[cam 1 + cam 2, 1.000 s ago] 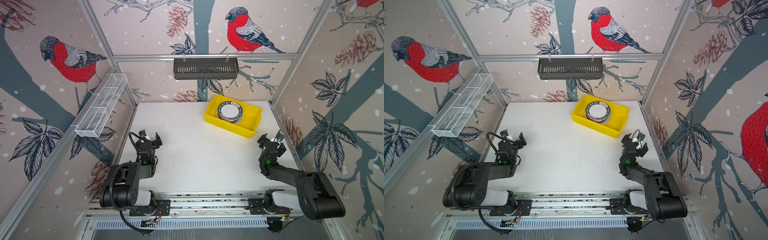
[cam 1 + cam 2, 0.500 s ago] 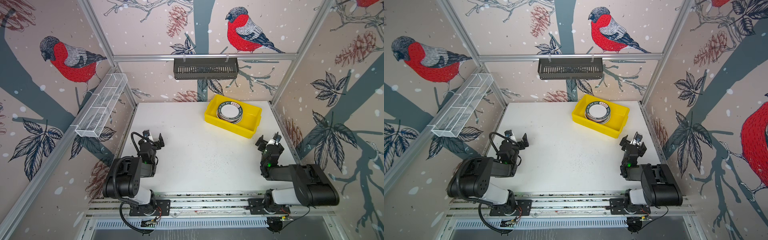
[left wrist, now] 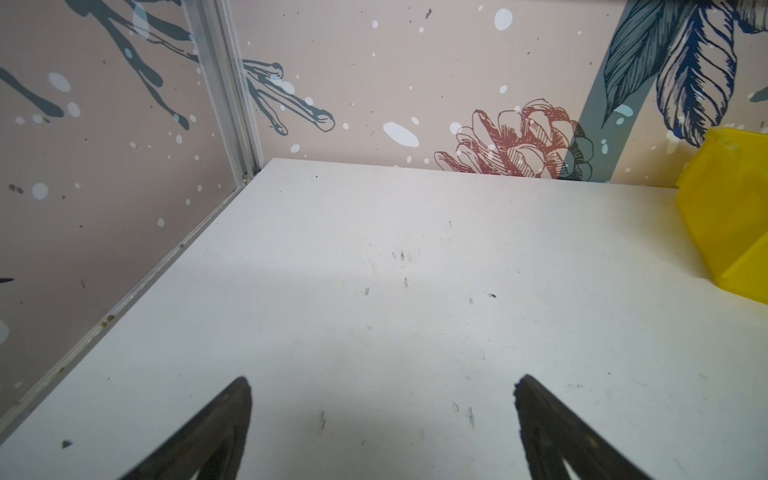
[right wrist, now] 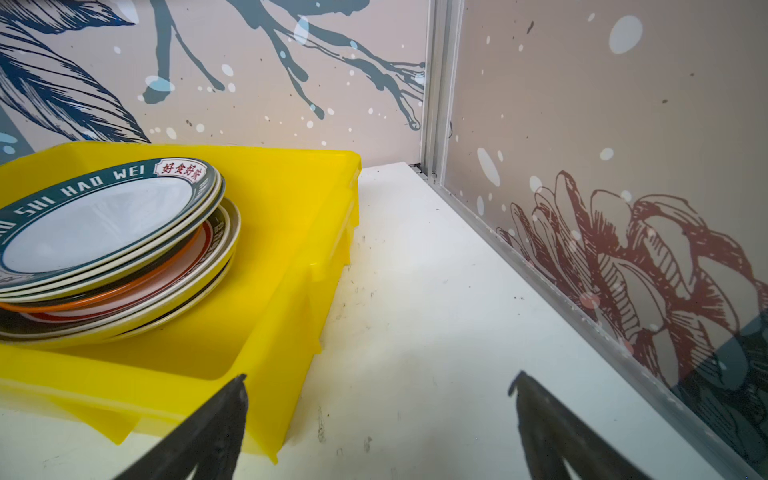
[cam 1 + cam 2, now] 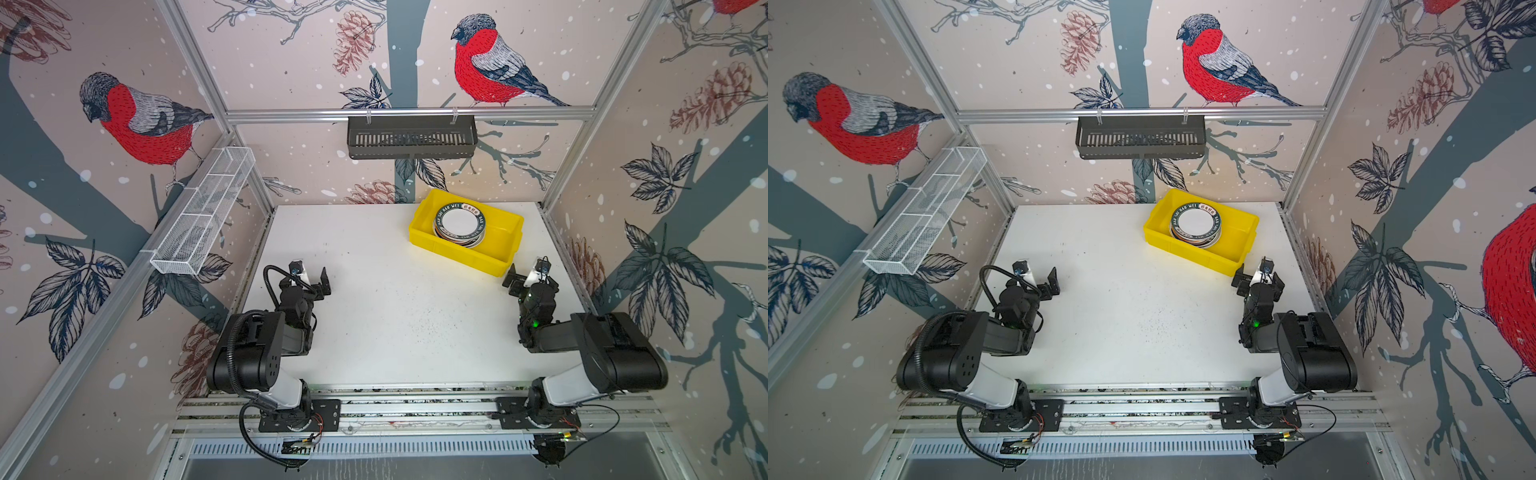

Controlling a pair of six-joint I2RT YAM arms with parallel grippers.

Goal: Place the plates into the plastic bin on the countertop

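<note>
A stack of several plates (image 5: 459, 222) (image 5: 1196, 222) lies in the yellow plastic bin (image 5: 457, 255) (image 5: 1192, 254) at the back right of the white countertop (image 5: 395, 299) (image 5: 1133, 299). The top plate is white with a dark teal lettered rim. In the right wrist view the plates (image 4: 95, 220) sit tilted over an orange one inside the bin (image 4: 286, 286). My right gripper (image 5: 530, 276) (image 5: 1258, 280) (image 4: 379, 377) stands open and empty just in front of the bin's near right corner. My left gripper (image 5: 309, 276) (image 5: 1036, 276) (image 3: 384, 380) is open over bare countertop at the left, with the bin (image 3: 731, 232) far off to its side.
A black slotted basket (image 5: 411, 137) hangs on the back rail. A white wire mesh rack (image 5: 203, 216) is fixed to the left wall. Patterned walls with aluminium posts close in three sides. The arm bases sit on the front rail (image 5: 415, 405).
Both arms and their grippers have shifted a little. The jaws stay open. The bin and plates have not moved.
</note>
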